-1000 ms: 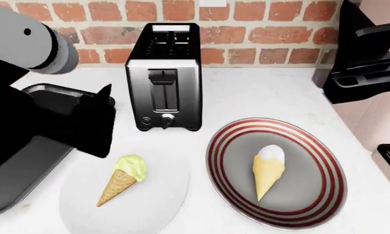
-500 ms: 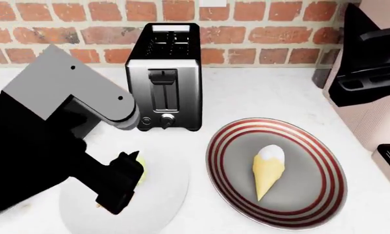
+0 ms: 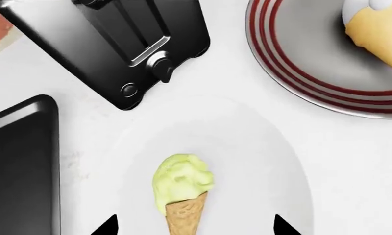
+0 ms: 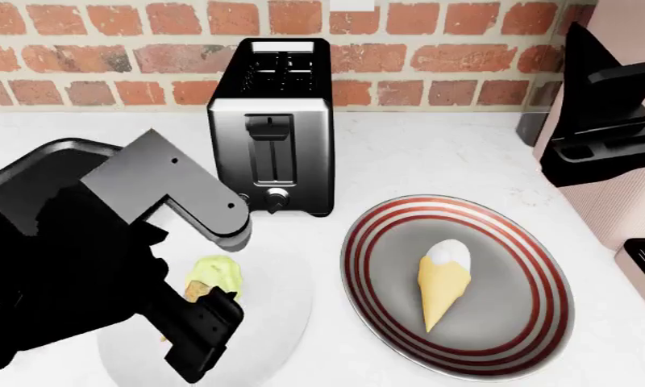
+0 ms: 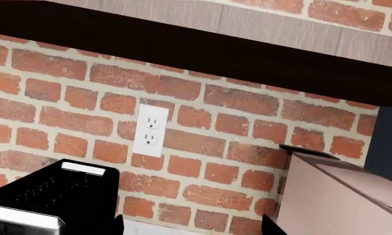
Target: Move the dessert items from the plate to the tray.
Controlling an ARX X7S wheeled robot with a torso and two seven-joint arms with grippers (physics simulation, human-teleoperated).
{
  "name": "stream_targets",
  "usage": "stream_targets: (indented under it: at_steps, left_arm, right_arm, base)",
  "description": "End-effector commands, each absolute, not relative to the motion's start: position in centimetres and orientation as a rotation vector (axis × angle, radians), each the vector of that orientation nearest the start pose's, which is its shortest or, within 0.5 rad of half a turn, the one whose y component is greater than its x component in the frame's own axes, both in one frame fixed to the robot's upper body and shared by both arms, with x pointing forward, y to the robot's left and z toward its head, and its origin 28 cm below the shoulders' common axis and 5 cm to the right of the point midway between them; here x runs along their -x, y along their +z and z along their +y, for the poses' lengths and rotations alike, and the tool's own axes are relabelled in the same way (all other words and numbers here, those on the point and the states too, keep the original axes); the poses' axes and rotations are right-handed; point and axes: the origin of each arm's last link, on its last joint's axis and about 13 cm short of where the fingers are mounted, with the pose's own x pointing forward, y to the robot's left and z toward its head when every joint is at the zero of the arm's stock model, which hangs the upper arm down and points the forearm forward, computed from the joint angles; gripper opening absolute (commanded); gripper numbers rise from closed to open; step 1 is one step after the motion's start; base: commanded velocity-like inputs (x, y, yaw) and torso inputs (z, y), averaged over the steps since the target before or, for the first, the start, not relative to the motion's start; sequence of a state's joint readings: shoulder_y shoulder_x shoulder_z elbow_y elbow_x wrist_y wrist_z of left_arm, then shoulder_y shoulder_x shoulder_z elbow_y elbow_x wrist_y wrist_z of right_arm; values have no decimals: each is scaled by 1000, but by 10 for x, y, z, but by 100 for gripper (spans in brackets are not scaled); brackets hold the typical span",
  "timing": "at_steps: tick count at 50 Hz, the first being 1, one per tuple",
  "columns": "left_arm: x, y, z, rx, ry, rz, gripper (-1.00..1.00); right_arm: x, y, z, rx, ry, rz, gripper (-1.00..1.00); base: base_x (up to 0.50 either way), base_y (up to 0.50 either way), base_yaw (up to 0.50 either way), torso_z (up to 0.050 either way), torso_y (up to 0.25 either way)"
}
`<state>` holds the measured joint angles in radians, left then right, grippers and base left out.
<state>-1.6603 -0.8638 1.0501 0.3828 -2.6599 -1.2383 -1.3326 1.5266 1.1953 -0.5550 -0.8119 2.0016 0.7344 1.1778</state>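
Left wrist view: the left gripper (image 3: 192, 227), fingers spread wide and empty, hung over the green-scoop cone (image 3: 182, 193) beside the toaster (image 3: 111, 44); no readable writing.

A black-and-chrome toaster (image 4: 272, 127) stands upright at the far middle of the white bench (image 4: 430, 153), its lever and knob facing the near side — two slots open on top. Behind it runs a red brick wall (image 4: 409, 48); the right wrist view shows a white outlet (image 5: 150, 130) set in that wall, under a dark shelf (image 5: 203, 49). Near and right of the toaster lies a round grey plate with red rings (image 4: 527, 282). Left of it, just beside, sits a plain white plate (image 4: 285, 310). At the far right edge stands a pinkish appliance (image 4: 624, 161) with black parts.
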Motion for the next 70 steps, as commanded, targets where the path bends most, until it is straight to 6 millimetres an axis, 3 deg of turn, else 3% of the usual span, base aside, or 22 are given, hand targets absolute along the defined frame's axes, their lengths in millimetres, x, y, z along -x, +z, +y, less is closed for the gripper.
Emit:
stream_targets:
  at_steps: [1,14,34,70]
  left_arm:
    - [-187,312,230,-485,-509,745,100]
    - [-198,280,230,-501,-529,824,100]
    - [-200,287,238,-490,-468,827,100]
    - [-210,259,239,-480,-459,873,100]
  right_arm:
    - [-139,341,-144,190,31,-247,100]
    - [-140,336,-145,186,34,-236,100]
    - [-141,335,-146,188,27,-233,100]
    - [-142,330,-147,189,23,-223,100]
  base:
    - [0,0,0,0,0]
    - [0,0,0,0,0]
    - [0,0,0,0,0]
    - [0,0,0,0,0]
